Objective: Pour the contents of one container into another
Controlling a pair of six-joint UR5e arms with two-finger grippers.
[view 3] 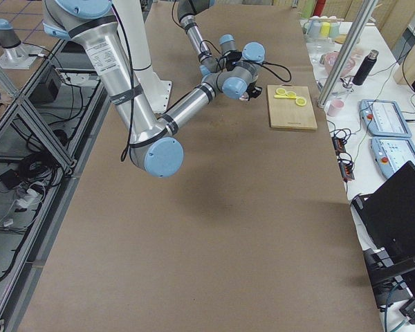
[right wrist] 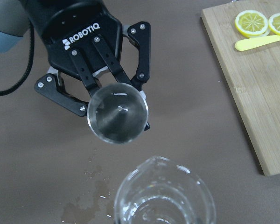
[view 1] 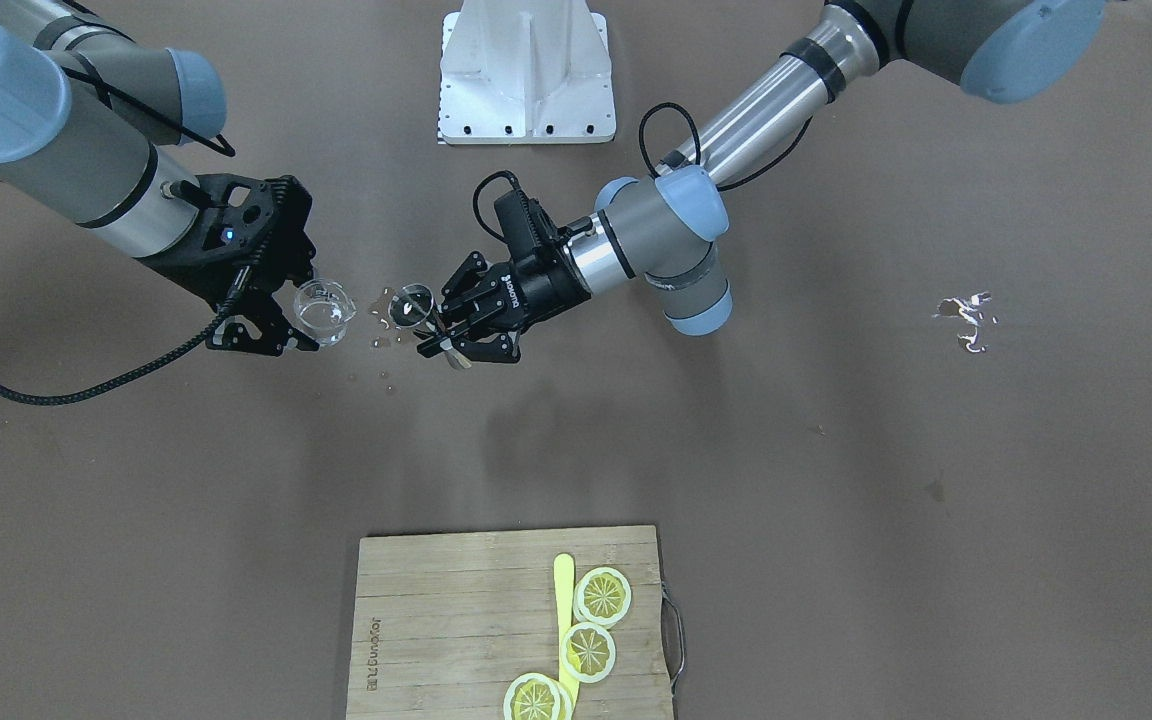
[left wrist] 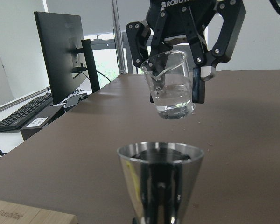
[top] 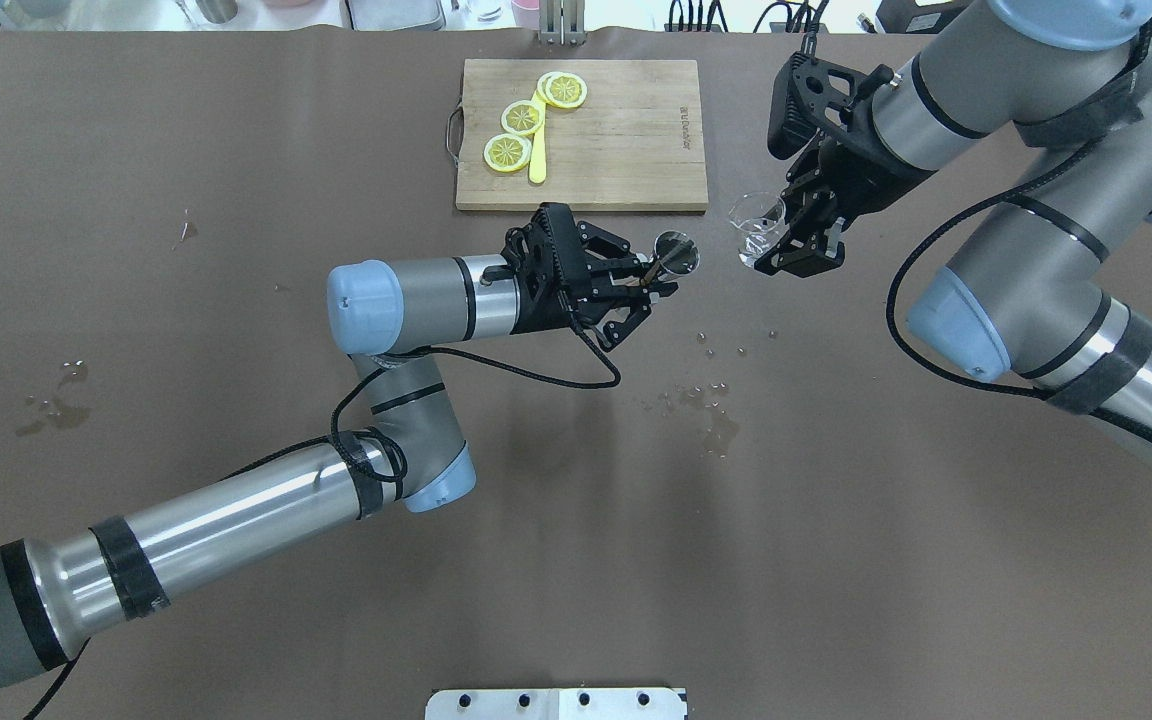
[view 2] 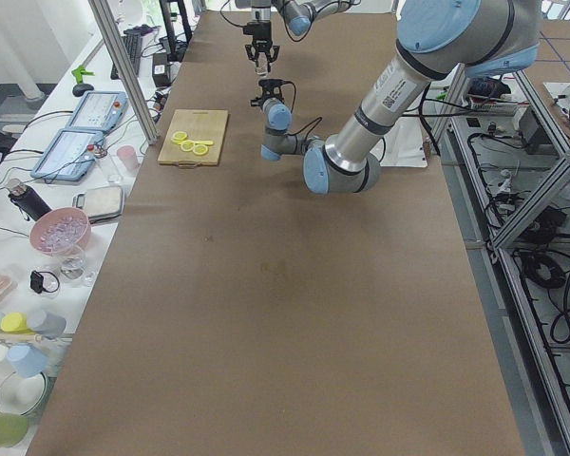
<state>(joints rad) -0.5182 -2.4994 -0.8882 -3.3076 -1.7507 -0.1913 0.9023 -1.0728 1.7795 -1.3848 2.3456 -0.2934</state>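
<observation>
My left gripper (top: 656,280) is shut on the waist of the steel jigger (top: 677,252), which stands upright above the table with its mouth up. In the right wrist view the jigger (right wrist: 117,113) looks empty. Just beside it, my right gripper (top: 786,238) is shut on the small clear glass (top: 756,226), which is also lifted. The left wrist view shows the glass (left wrist: 171,84) holding a little clear liquid, higher than and beyond the jigger (left wrist: 159,179). In the front view the glass (view 1: 323,312) and jigger (view 1: 412,305) are a short gap apart.
Spilled drops (top: 711,405) wet the brown table under and near the grippers. A wooden cutting board (top: 626,150) with lemon slices (top: 522,117) and a yellow stick lies at the far edge. More wet marks (top: 56,405) lie far left.
</observation>
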